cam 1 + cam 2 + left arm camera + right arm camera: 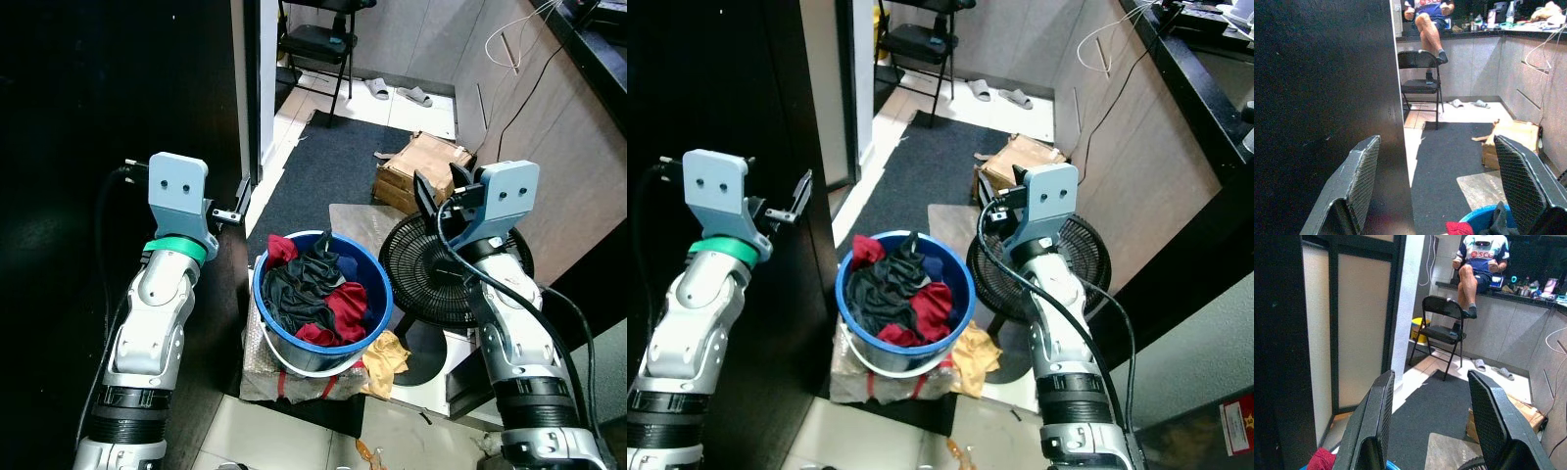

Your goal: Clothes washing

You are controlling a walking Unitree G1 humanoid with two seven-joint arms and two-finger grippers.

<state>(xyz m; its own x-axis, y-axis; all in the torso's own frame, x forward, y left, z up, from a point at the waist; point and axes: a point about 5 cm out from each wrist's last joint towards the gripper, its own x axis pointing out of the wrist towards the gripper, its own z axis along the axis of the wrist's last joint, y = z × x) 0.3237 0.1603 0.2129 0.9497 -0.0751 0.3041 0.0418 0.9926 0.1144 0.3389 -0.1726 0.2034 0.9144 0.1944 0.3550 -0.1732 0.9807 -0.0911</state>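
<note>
— Grippers?
— Left gripper (1437, 196) and right gripper (1430, 431) are hovering with fingers spread wide, holding nothing.
— Laundry?
— Clothes (312, 289) are sitting in the blue bucket (377, 308) between both arms, beside the fan (421, 264).

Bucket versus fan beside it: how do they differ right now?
The blue bucket stands upright, heaped with red and dark clothes; the black fan holds nothing, its open wire grille facing the robot. The bucket sits between both raised grippers, left gripper and right gripper; the fan lies under the right arm. Both are round, and the bucket rests on a wrapped package.
</note>
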